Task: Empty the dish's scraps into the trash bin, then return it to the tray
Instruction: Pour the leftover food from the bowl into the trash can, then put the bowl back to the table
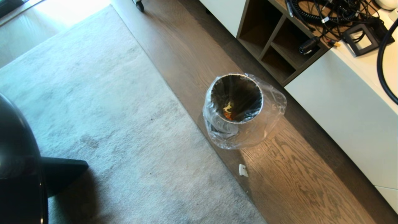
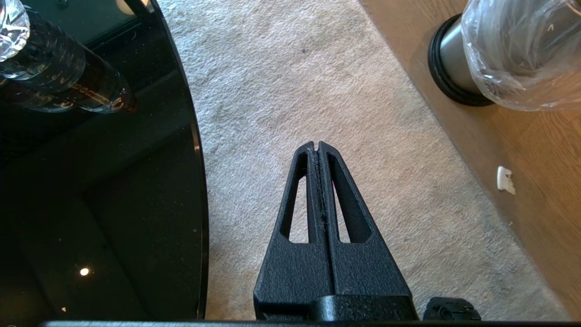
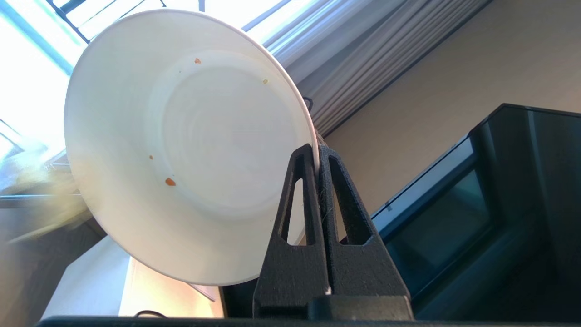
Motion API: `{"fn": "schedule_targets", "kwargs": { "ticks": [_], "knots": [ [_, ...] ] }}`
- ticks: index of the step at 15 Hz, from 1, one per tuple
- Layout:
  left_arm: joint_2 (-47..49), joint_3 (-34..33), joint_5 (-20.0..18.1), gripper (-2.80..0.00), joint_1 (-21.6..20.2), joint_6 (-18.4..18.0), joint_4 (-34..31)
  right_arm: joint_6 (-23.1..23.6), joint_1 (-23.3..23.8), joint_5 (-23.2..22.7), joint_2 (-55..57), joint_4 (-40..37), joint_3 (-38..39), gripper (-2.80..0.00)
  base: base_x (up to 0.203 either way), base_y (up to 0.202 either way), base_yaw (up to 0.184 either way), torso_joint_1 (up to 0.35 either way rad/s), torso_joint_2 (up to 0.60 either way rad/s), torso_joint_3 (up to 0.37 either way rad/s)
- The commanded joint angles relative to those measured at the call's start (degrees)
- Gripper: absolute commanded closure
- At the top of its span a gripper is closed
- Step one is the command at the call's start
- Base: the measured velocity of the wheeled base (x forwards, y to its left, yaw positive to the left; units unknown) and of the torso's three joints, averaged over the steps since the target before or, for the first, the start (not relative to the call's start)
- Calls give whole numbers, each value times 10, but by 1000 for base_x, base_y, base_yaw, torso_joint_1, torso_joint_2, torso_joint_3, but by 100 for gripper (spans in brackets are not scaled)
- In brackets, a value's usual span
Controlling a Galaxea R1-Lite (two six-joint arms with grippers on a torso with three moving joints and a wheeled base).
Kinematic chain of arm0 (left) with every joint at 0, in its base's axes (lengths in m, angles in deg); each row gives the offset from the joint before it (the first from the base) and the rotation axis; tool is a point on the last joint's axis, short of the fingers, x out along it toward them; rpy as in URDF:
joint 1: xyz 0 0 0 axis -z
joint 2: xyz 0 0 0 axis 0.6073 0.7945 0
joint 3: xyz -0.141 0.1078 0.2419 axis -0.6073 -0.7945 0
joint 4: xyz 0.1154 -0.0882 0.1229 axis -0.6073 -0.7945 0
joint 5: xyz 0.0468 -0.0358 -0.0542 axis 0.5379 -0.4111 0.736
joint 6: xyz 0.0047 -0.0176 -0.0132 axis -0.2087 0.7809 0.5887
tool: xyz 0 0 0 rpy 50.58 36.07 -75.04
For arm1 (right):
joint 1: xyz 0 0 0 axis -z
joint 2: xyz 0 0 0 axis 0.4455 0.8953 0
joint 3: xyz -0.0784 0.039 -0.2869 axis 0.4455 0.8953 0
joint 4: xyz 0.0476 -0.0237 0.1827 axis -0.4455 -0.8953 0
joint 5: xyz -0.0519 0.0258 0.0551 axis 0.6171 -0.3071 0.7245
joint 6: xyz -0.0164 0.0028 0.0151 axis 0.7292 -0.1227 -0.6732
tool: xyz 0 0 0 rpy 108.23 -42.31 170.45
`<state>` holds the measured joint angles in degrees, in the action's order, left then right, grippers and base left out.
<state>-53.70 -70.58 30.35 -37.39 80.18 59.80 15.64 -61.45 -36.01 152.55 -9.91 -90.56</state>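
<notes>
White dish (image 3: 190, 145), centre-left of the right wrist view, hangs steeply tilted with my right tool (image 3: 317, 147) clamped on its rim; I judge it tipped for emptying. Only specks cling. Scraps (image 1: 228, 111) lie inside the trash bin (image 1: 237, 99), mid-frame. Left tool (image 2: 317, 145) is pressed together, empty. The tray is out of view.

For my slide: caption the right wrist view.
Right gripper pinches the nearly empty dish by its rim.

No legible txt anywhere
</notes>
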Motion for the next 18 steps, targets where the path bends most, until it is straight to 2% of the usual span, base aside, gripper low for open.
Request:
{"fn": "schedule_targets", "kwargs": {
  "ticks": [1, 10, 11, 14, 18],
  "knots": [
    [0, 0, 0, 0, 0, 0, 0, 5, -2, -10, -7, 5, 7, 0, 0, 0, 0, 0, 0, 0],
    [0, 0, 0, 0, 0, 1, 0, -3, -3, -12, 0, -4, 20, 0, 0, 0, 0, 0, 0, 0],
    [0, 0, 0, 0, 0, 1, 0, -9, -3, 0, 1, -8, 19, 0, 0, 0, 0, 0, 0, 0],
    [0, 0, 0, 0, 0, 1, 0, -39, -2, 81, 5, -45, 20, 0, 0, 0, 0, 0, 0, 0],
    [0, 0, 0, 0, 0, 0, 0, -112, -2, 163, 6, -136, 42, 0, 0, 0, 0, 0, 0, 0]
  ]
}}
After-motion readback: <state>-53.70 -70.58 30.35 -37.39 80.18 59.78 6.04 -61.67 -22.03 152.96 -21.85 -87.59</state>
